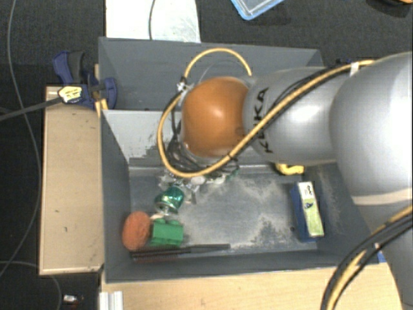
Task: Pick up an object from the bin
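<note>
My gripper [201,180] shows as a few metal parts under the arm's orange cover, low over the bin floor near the back wall, left of middle. Just below and left of it lies a small shiny green round thing [171,200], close to the gripper; whether they touch I cannot tell. Further toward the front left corner sit a green block [166,233] and, against its left side, a rusty orange ball [135,230].
A thin black stick [184,250] lies along the front wall under the green block. A blue box with a yellow-green label [307,210] rests at the right side. A yellow thing [289,168] peeks out under the arm at the back wall.
</note>
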Available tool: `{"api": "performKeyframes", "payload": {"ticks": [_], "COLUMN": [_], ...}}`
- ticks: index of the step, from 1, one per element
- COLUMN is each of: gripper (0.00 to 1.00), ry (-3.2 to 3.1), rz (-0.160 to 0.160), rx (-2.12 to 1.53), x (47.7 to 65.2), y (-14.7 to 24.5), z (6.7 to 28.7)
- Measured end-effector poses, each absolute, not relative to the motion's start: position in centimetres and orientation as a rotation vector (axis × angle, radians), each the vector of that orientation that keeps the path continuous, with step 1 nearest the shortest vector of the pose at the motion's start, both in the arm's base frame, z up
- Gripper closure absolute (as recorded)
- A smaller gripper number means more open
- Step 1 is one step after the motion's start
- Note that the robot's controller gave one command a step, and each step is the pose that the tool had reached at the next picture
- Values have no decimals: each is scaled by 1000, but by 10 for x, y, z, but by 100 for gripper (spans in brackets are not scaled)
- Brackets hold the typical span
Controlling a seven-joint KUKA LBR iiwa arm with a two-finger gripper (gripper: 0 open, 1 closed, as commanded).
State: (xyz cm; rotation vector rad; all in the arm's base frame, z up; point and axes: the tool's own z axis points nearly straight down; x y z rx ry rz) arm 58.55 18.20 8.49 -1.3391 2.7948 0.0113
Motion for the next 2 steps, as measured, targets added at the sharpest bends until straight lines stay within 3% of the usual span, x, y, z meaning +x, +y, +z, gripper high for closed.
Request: {"api": "performKeyframes", "payload": {"ticks": [2], "gripper": [100], "ry": [2798], "rz": [10], "rx": [-1333], "x": [586], "y": [182], "z": [111]}}
